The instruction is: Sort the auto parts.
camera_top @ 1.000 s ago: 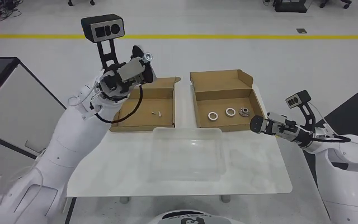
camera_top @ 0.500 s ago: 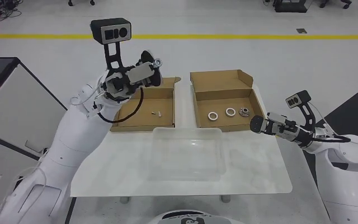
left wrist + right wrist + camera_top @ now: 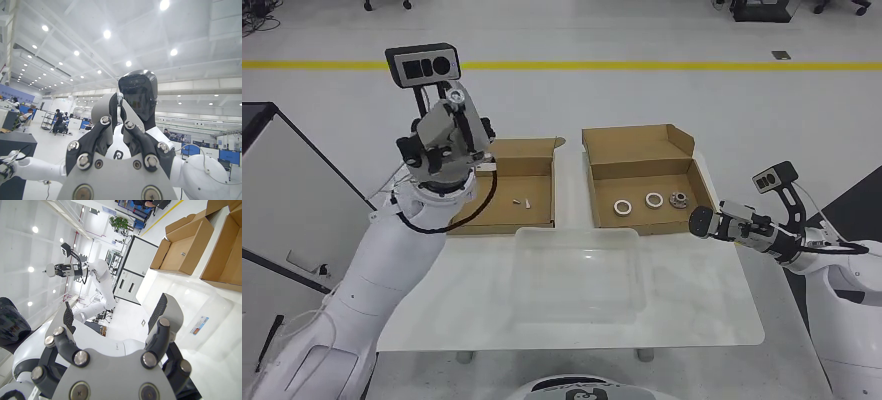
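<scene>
My left gripper (image 3: 118,106) is raised high off the table, shut on a small threaded metal bolt (image 3: 119,98) pinched at its fingertips. In the top view the left gripper (image 3: 454,104) points up, left of the left cardboard box (image 3: 504,152). That box holds a couple of small pale parts (image 3: 524,202). The right cardboard box (image 3: 642,150) holds two white rings (image 3: 623,208) and a grey metal part (image 3: 678,198). My right gripper (image 3: 115,308) is open with nothing in it; the top view has it (image 3: 700,221) level with the table's right edge, beside the right box.
A clear plastic bin (image 3: 577,275) lies on the white table (image 3: 472,300) in front of the two boxes. A grey cabinet (image 3: 282,190) stands left of the table. The right wrist view takes in the bin (image 3: 198,306) and both boxes (image 3: 175,251).
My left arm has swung the held bolt from above the left box back to the left and turned the gripper upward. The right arm has not moved.
</scene>
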`<state>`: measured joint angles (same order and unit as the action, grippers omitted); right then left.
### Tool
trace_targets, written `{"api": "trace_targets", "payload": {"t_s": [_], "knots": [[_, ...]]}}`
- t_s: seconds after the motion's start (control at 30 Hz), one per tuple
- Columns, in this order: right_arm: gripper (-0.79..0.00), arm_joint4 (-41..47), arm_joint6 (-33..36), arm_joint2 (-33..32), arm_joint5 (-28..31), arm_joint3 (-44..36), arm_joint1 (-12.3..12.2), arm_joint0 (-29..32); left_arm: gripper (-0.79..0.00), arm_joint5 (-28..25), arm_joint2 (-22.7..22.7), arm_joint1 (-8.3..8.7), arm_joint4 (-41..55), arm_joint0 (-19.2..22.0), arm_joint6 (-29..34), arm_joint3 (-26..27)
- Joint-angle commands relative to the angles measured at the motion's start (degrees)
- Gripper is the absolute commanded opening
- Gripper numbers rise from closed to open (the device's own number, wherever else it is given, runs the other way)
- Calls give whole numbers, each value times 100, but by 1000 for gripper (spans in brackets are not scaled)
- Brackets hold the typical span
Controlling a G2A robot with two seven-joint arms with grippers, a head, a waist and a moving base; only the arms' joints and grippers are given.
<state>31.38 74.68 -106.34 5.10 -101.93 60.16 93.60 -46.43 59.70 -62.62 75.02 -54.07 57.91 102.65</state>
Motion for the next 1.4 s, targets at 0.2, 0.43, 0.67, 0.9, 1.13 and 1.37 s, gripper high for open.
{"api": "trace_targets", "payload": {"t_s": [0.2,0.43,0.67,0.9,1.13,1.37], "knots": [[0,0,0,0,0,0,0,0,-785,322,164,-161,178,-126,316,41],[0,0,0,0,0,0,0,0,-785,511,288,-238,-552,-133,505,-218],[0,0,0,0,0,0,0,0,-785,722,439,-245,-1591,-139,480,-351],[0,0,0,0,0,0,0,0,-785,714,413,-322,-1225,-232,409,-196],[0,0,0,0,0,0,0,0,-785,729,391,-471,91,-257,723,22],[0,0,0,0,0,0,0,0,-785,901,596,-682,867,-365,896,109]]}}
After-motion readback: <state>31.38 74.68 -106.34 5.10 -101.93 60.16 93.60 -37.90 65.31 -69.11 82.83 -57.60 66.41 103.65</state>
